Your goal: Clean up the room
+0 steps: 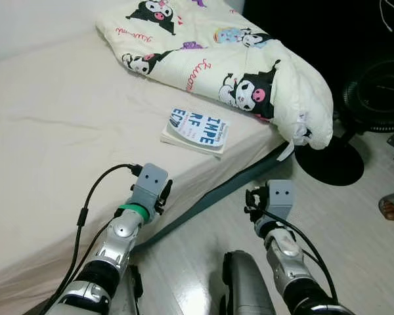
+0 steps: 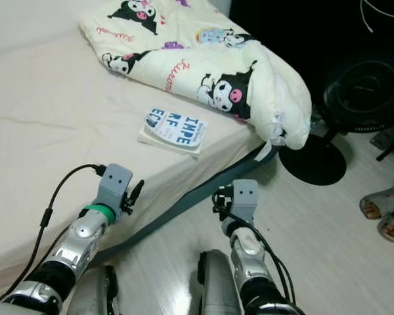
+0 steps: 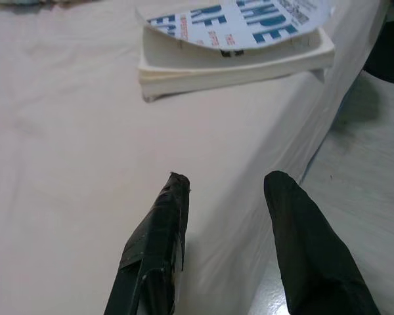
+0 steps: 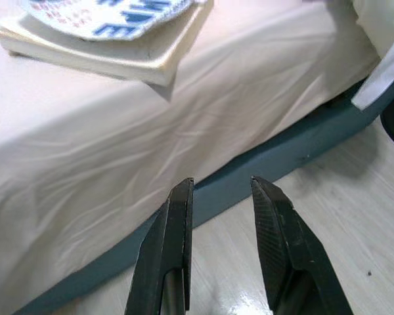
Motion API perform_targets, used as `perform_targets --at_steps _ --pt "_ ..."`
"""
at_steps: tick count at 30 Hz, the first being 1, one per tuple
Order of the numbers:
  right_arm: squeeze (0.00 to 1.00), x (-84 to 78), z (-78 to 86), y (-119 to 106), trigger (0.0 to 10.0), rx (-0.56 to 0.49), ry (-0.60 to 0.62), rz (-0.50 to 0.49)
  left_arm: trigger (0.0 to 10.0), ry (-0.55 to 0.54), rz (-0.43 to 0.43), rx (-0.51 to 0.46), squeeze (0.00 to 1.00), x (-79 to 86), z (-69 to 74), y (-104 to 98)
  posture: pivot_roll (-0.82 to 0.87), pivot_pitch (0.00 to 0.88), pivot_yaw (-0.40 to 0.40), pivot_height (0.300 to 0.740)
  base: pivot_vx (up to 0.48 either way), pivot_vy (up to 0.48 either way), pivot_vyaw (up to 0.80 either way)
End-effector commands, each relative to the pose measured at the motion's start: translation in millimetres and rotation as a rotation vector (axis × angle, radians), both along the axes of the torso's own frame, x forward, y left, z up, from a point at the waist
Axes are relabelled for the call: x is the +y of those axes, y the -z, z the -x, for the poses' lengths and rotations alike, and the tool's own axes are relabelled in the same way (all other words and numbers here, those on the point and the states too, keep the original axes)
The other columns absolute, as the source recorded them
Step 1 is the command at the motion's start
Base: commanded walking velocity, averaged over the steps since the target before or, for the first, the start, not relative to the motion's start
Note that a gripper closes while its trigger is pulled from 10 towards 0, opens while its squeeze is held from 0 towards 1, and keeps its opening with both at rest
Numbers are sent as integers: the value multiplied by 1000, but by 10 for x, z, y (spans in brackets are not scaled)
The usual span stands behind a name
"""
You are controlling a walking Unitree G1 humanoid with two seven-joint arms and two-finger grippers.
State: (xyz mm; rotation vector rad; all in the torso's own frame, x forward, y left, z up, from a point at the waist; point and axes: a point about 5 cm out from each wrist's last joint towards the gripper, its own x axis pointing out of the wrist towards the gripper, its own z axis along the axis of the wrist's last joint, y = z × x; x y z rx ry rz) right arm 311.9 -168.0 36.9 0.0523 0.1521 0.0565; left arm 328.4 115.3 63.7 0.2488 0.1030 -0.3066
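Book (image 1: 197,128) lies at twelve o'clock on the bed (image 1: 46,125) (near its edge); left gripper (image 3: 226,187) and right gripper (image 4: 221,187) both hover with jaws parted, holding nothing.

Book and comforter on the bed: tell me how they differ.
The book is flat, stiff and rectangular, lying wholly on the mattress near its edge; the comforter is a soft, bunched heap, one end drooping over the bed's corner. The book's cover carries large blue letters; the comforter is cream with black and pink cartoon figures. The book is far smaller. Both rest on the bed, untouched by either claw.
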Motion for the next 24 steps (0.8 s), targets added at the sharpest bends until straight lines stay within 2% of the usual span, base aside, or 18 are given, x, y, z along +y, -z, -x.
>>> perform_targets --at_steps 1,24 --pt "0 -1 63 85 10000 37 -4 3 10000 -8 -6 27 0 18 38 63 -13 50 59 629 0 0 0" --pt "0 -9 113 156 10000 75 -11 18 10000 19 -15 43 0 -34 53 86 -15 42 57 723 0 0 0"
